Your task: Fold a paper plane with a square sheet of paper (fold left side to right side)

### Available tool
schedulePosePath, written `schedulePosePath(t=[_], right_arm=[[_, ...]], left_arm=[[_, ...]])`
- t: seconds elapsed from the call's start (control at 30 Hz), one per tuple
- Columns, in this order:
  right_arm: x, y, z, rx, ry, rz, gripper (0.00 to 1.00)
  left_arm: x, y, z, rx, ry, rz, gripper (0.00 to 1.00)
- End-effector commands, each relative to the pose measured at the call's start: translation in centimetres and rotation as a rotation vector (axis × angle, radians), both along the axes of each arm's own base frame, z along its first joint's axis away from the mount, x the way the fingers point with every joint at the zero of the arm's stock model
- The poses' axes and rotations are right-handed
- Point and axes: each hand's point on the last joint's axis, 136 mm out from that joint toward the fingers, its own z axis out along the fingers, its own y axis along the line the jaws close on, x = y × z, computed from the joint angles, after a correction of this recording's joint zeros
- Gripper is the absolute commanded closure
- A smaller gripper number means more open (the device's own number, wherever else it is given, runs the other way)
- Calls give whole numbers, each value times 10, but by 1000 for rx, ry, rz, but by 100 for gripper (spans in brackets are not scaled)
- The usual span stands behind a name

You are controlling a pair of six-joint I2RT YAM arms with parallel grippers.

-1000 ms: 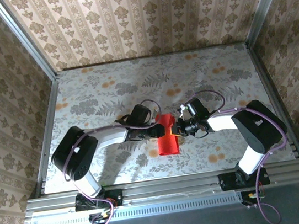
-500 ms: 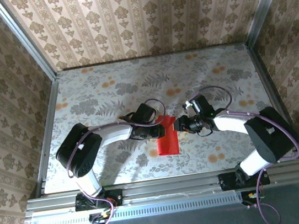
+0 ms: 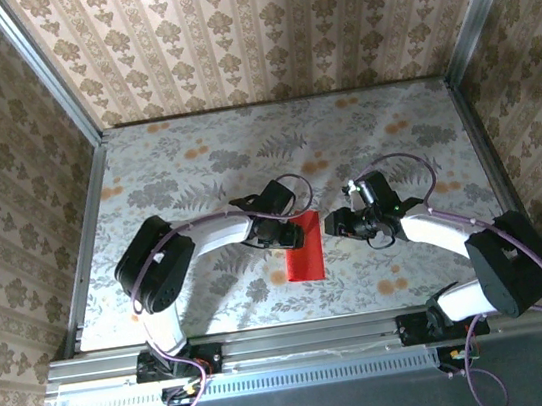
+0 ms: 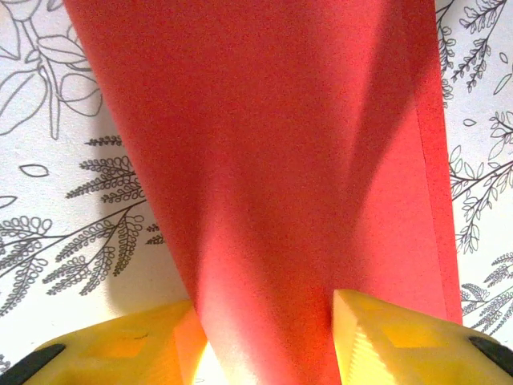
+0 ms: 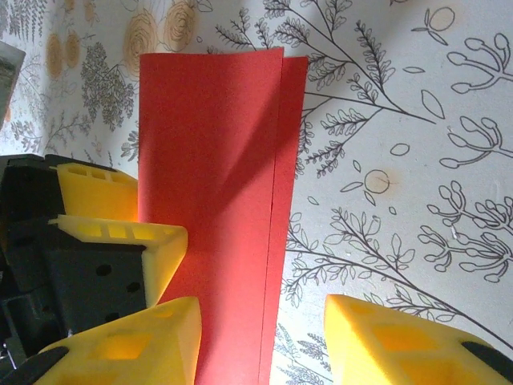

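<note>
The square sheet of paper [image 3: 302,256] is bright red and lies folded over into a narrow upright strip at the table's middle. In the right wrist view the sheet [image 5: 216,144] shows its top layer ending just short of the right edge. My left gripper [image 3: 289,231] is at the strip's upper left. In its own view the sheet [image 4: 280,144] bulges up between the yellow fingers of the left gripper [image 4: 264,345], whose jaws stand apart. My right gripper [image 3: 334,225] sits just right of the strip, open. In the right wrist view the right gripper [image 5: 264,345] straddles the strip's right edge.
The floral table cover [image 3: 195,163] has free room all round the paper. Metal frame rails [image 3: 310,337] run along the near edge and both sides, with wallpapered walls behind. The left gripper's fingers [image 5: 128,241] overlap the paper's left edge in the right wrist view.
My right gripper has opened, let go of the paper and drawn back a little to the right. The left gripper has turned in place at the strip, which now lies flatter.
</note>
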Motion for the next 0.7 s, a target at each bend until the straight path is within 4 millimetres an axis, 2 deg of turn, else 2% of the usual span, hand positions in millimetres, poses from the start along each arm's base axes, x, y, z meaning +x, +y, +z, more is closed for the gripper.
schedulePosePath(t=[0.0,0.67], right_arm=[[-7,-5,-7,-20,16,2,54],[-7,-4,-11,-9,23,2,54]], left_arm=[[-13,3,-38,71,43,-48,51],[-16,3,-50,107,90,-14,45]])
